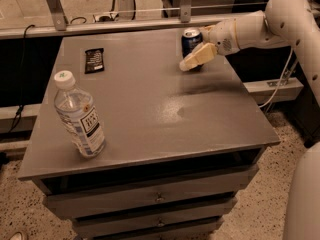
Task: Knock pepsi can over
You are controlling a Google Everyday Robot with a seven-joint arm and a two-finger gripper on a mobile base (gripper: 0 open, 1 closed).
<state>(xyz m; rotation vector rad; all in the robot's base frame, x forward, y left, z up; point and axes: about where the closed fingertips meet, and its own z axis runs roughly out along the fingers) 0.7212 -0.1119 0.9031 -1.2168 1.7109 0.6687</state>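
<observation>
The pepsi can (190,40) is a dark blue can with a silver top. It is tipping to the left at the far right of the grey table top (150,94). My gripper (192,60) reaches in from the right on the white arm. Its cream fingers lie right in front of the can, covering its lower part, and appear to touch it.
A clear plastic water bottle (79,115) with a white cap stands at the front left. A small black packet (94,59) lies at the far left. Drawers sit under the table top. A rail and glass run behind the table.
</observation>
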